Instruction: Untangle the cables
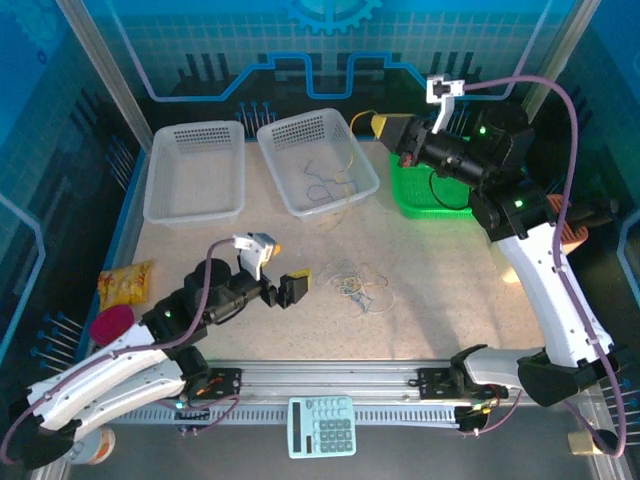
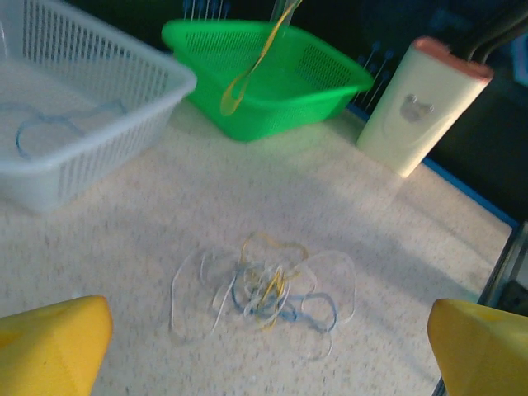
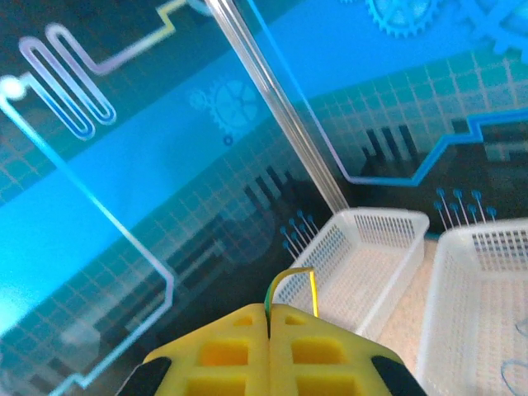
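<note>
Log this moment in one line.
left gripper: open, facing tangle of thin cables | right gripper: shut on thin yellow cable, raised near green plastic basket

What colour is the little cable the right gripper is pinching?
Yellow. The cable shows best in the right wrist view, clamped in the right gripper.

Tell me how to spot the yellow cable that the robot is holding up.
Look at the green basket at the far right of the table. Near it, the right gripper pinches a yellow cable. It alone hangs in the air, unlike the tangled cables lying on the table.
</note>
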### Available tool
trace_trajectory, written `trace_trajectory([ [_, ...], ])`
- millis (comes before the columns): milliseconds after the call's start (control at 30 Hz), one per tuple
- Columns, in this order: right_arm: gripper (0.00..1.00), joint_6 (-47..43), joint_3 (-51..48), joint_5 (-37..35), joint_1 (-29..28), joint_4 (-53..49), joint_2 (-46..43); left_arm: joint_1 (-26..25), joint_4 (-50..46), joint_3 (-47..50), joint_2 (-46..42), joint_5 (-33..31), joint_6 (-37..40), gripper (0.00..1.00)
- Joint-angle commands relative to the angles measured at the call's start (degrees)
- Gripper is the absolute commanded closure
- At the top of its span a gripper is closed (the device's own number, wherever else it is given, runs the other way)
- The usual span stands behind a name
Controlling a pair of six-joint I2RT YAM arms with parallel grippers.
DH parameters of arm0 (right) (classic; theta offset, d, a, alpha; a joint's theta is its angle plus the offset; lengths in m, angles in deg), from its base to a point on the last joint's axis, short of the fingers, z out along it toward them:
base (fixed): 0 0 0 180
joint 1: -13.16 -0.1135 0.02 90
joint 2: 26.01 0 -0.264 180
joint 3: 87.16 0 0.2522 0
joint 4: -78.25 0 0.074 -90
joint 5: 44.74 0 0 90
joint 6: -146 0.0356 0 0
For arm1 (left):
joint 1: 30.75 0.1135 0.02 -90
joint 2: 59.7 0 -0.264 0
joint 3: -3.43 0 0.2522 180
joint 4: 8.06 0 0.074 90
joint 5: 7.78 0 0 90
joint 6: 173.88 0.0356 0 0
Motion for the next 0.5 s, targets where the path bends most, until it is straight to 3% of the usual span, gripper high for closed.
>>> trace_trajectory([
  [0, 1.0, -3.39, -1.2, 3.32, 0.69, -3.3, -1.96, 0.6, -3.21, -8.81, 3.02, 4.73, 7.79, 0.01],
  [167, 1.0, -7.06, -2.13, 8.18, 0.75, -6.34, -1.69, 4.44, -10.16, -21.32, 9.67, 14.5, 13.66, 0.01],
  [333, 1.0, -10.43, -2.73, 13.9, 0.78, -8.17, -1.04, 11.1, -12.83, -29.91, 14.8, 24.59, 14.59, 0.05],
  [467, 1.0, -12.19, -3.04, 17.02, 0.65, -9.53, -0.37, 13.24, -14.24, -35.28, 18.98, 29.8, 14.74, 0.1],
])
